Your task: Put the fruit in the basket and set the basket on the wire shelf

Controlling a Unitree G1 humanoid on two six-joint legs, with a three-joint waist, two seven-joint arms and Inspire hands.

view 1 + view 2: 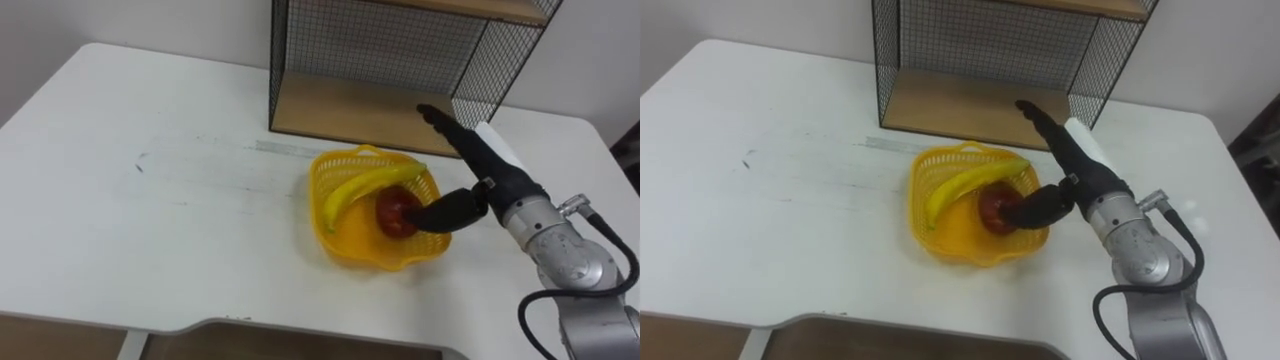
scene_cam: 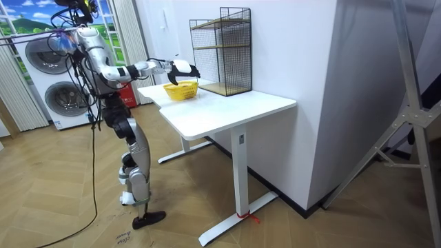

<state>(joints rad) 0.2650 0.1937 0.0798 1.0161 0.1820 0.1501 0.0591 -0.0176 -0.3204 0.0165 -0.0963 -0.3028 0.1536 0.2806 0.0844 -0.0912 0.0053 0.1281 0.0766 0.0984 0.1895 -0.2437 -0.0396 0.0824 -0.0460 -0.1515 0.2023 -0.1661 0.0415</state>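
Basket (image 1: 345, 242): yellow openwork plastic with a wavy rim. It sits on the white table (image 1: 150, 200) just in front of the wire shelf (image 1: 340, 105), with a narrow strip of table between them.

Contents: both fruit are inside. The banana (image 1: 365, 185) lies slantwise across the bowl, one end up at the far right rim. The red apple (image 1: 395, 212) is low against the right wall, partly under the banana.

My right hand (image 1: 490, 172) is at the basket's right side. Fingers (image 1: 445, 125) are straight and outside the rim, pointing at the shelf's bottom board. My thumb (image 1: 445, 215) is spread away from them and reaches over the rim toward the apple. Nothing is clasped, so the hand is open. I cannot tell whether the thumb tip touches the apple or only the rim.

Reading: loading looks finished, and the transfer to the shelf remains. With the rim between thumb and fingers, I judge the hand has let go of the apple and is drawing away, not pinching the right wall. The apple's weight sits next to that spot, which should limit tipping.

Risk: the wall looks thin and may flex. The banana's raised end could catch the wire frame on the way in.
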